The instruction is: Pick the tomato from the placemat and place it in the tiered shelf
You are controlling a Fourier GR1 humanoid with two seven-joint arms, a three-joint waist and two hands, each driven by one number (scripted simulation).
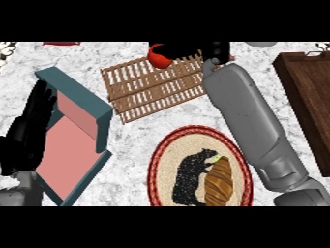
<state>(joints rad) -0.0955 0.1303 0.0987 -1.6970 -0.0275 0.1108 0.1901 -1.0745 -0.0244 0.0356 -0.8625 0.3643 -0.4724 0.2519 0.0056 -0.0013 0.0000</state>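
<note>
One marbled tabletop [128,145] carries a slatted placemat [149,89] at whose far edge the right hand [206,48] has its fingers clamped on the tomato [158,58], the teal tiered shelf [78,92] standing leftward beside the straight-fingered left hand [28,126].

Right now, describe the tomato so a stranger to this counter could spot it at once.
Find the slatted wooden placemat in the upper middle of the counter. At its far edge, just left of the right hand, shows the tomato. It is the only round red thing by those brown slats.
</note>
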